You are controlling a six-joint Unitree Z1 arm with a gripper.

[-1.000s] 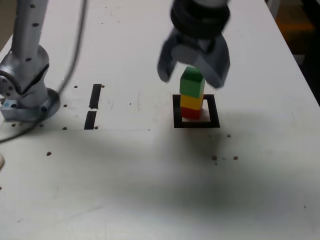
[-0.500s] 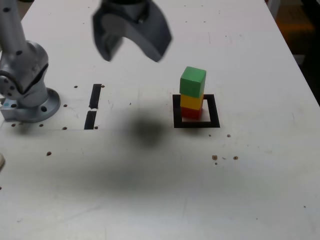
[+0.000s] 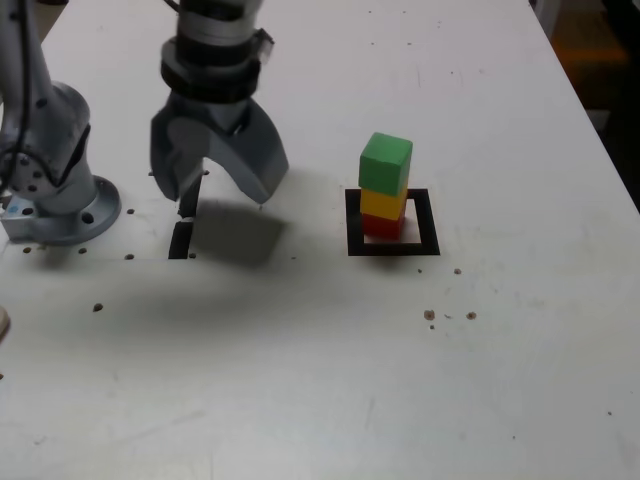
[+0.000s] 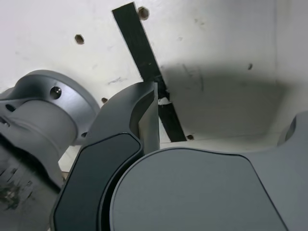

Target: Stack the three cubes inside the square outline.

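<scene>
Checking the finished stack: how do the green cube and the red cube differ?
The green cube sits on top of the stack, the red cube at the bottom, on the white inside the square outline. The green cube's top face shows; the red cube shows only a low band under the yellow cube. The green cube looks slightly turned against the stack. Both seem equally wide.

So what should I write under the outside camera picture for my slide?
Green cube on yellow cube on red cube inside the square outline, with the open, empty end effector off to the exterior view's left.
</scene>
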